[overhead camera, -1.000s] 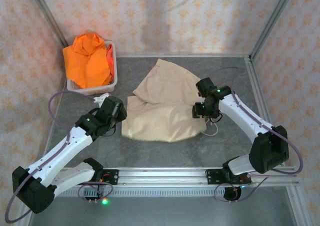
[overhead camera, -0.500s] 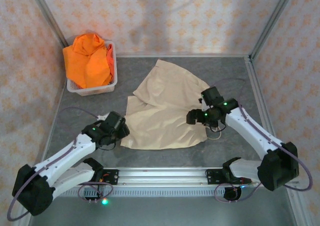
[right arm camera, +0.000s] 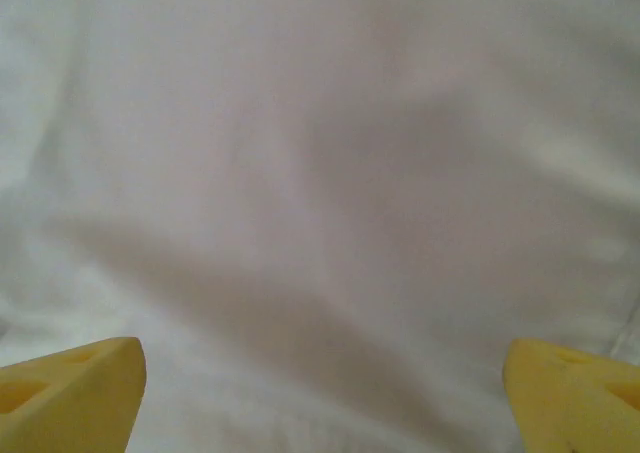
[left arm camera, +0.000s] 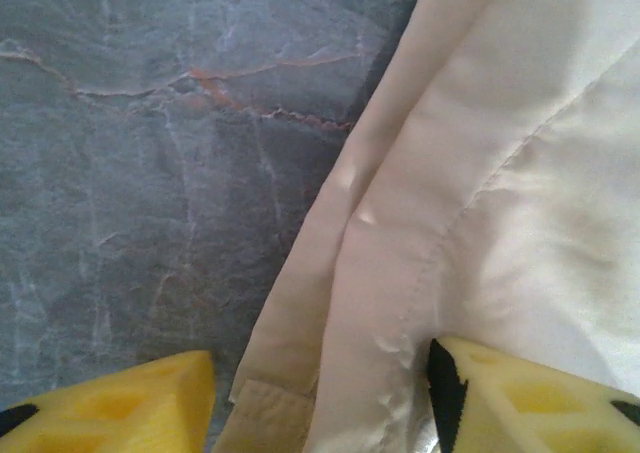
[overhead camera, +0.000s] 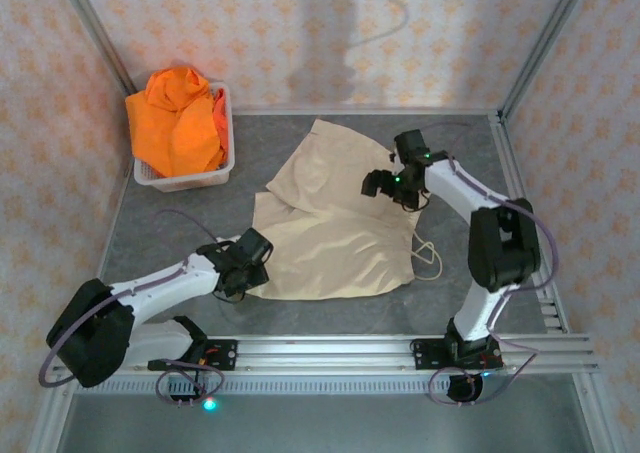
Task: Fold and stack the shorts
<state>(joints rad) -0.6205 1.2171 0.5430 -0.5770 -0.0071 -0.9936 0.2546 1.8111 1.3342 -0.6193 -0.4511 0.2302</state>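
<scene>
Between the left fingers (left arm camera: pixel 130 403), released and parted: the near-left hem corner of the beige shorts (overhead camera: pixel 330 223), one fingertip over bare grey bench (overhead camera: pixel 160 223), the other over cloth. Beneath the right fingers (right arm camera: pixel 70 388), spread wide and grasping nothing: smooth beige fabric toward the garment's far right. Farther out, beige shorts lying mid-bench, white drawstring (overhead camera: pixel 428 258) trailing right. At the far left corner, orange shorts (overhead camera: pixel 175 123) heaped in a white basket (overhead camera: pixel 190 181).
</scene>
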